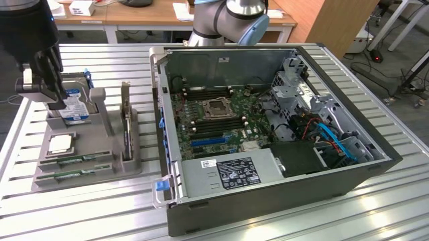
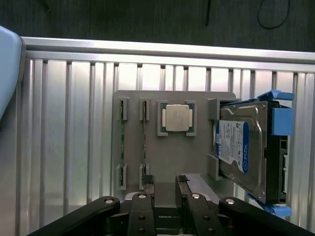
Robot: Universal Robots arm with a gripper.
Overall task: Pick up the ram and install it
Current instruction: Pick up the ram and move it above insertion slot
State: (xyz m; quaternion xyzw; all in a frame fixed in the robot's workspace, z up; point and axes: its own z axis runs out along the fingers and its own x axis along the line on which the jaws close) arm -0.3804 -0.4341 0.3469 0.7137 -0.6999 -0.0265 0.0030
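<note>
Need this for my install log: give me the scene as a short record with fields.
jaws: open, holding nothing, above the tray
ram sticks: two, side by side in tray slots, untouched
tray: grey, on the slatted table
processor: in its tray pocket, beside the ram sticks
hard drive: on edge in the tray, blue carrier
computer case: open, motherboard exposed, to the exterior view's right of the tray
task state: ram not yet picked up
</note>
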